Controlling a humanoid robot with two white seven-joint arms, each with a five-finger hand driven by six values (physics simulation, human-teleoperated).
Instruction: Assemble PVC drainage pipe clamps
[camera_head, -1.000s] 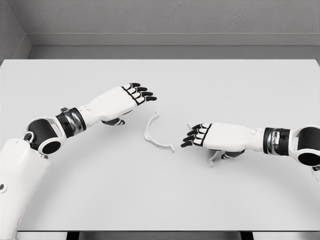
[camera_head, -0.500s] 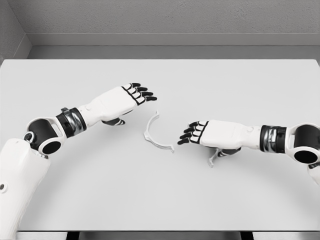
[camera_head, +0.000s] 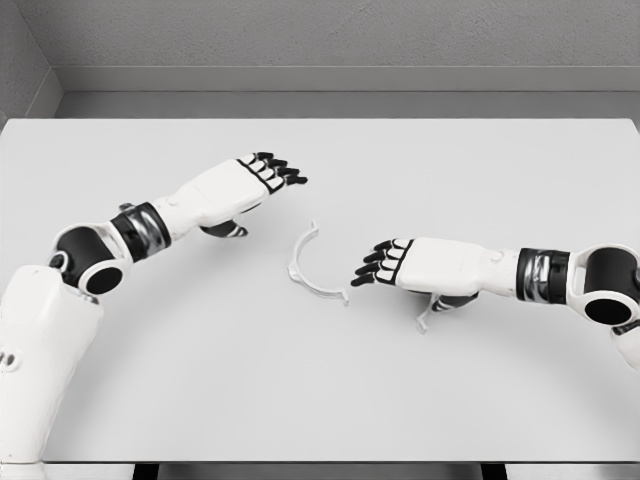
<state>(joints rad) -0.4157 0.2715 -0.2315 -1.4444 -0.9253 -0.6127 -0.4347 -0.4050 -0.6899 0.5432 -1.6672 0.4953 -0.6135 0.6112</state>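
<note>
Assembly not begun, by my reading: neither clamp piece held, nothing joined.

Left hand hovered palm down, fingers extended and loose, gripping nothing; curved clamp half lay on table below and right of its fingertips, apart from it.

Right hand fingers extended, slightly bent, empty; same clamp half just beyond its fingertips, not touching. Second clamp piece mostly hidden beneath right palm; contact cannot be told.

Left to do: grasp both pieces, align, fit together.

Count: two hands, two clamp pieces visible, one table.
</note>
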